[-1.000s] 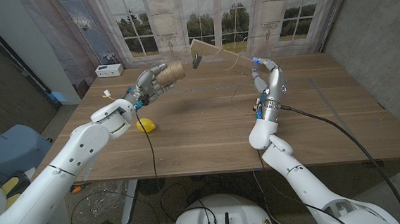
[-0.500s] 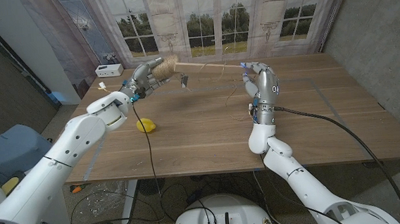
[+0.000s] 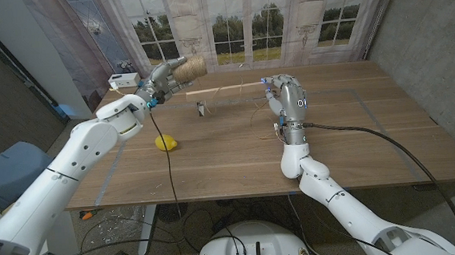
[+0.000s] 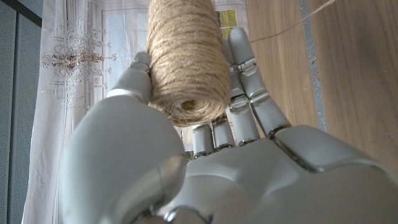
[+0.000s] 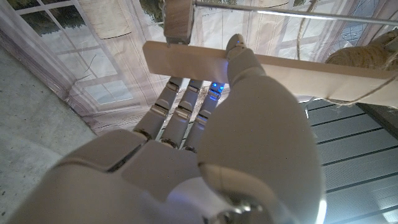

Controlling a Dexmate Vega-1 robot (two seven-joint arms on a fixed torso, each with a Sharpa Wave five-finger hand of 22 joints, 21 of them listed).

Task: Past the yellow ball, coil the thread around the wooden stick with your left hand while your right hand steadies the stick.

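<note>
We can read no text, label, brand name, number or sign in any of the views. The back of the right hand [image 3: 289, 101] carries a small dark mark in the head view, but it is too small for us to make out as letters or digits.
</note>
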